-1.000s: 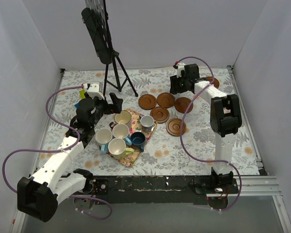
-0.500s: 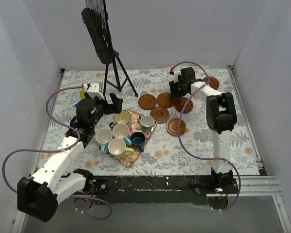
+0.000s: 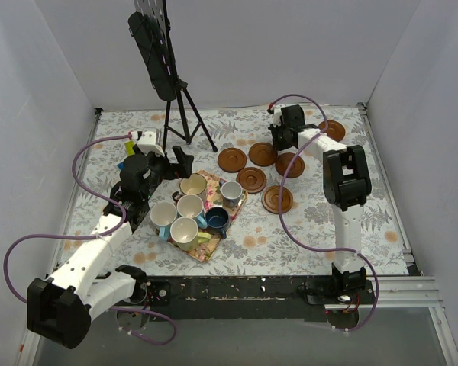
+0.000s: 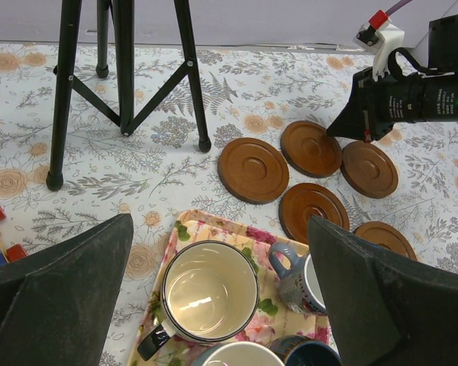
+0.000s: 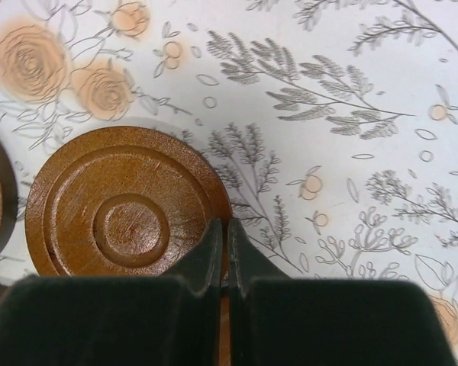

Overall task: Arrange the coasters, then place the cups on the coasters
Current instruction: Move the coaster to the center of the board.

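resting at the near right rim of one coaster (image 5: 130,221) on the surface (image 5: 328,152), the right end effector (image 5: 221,229) has its fingers (image 5: 204,255) pressed together; any pinch on the rim cannot be told. the left end effector (image 4: 220,225) gapes wide, empty, over cups (image 4: 210,291) on a floral mat (image 4: 252,232).
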Controlling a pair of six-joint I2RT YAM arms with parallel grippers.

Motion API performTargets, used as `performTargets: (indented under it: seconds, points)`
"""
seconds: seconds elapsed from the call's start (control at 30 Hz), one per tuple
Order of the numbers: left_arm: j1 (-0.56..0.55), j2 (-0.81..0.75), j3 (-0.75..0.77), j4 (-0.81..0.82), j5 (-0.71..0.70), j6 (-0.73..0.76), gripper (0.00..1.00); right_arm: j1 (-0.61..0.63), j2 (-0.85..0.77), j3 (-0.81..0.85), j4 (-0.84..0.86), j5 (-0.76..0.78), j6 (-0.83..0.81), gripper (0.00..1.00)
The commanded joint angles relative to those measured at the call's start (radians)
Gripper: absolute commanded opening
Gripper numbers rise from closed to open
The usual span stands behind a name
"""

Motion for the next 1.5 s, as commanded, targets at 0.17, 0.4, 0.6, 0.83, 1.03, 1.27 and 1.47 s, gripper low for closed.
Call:
performTargets:
  seconds: [0.17,0.4,0.6,0.83,1.03,1.27,1.47]
  points:
    - [-0.011,-0.032,0.007,0.006,0.008,0.005,0.98,-0.047,0.005,-0.014,0.01,0.236,0.093,0.01]
    - [-0.014,-0.032,0.007,0.006,0.008,0.005,0.98,-0.096,-0.062,-0.087,0.033,0.201,0.124,0.01]
    - [-0.014,-0.029,0.01,0.005,0.011,0.005,0.98,-0.087,-0.165,-0.132,0.093,-0.034,0.03,0.41]
    - [-0.014,-0.028,0.008,0.005,0.005,0.008,0.98,-0.045,-0.055,0.0,-0.027,-0.065,-0.077,0.54]
    - [-0.014,-0.023,0.007,0.006,0.0,0.01,0.98,-0.019,-0.012,0.02,-0.024,-0.077,-0.084,0.64]
    - [-0.014,-0.026,0.007,0.006,-0.001,0.01,0.98,0.01,0.037,0.095,-0.048,-0.011,-0.097,0.7]
    - [-0.014,-0.029,0.008,0.005,-0.001,0.011,0.98,0.033,0.068,0.126,-0.094,0.046,-0.13,0.62]
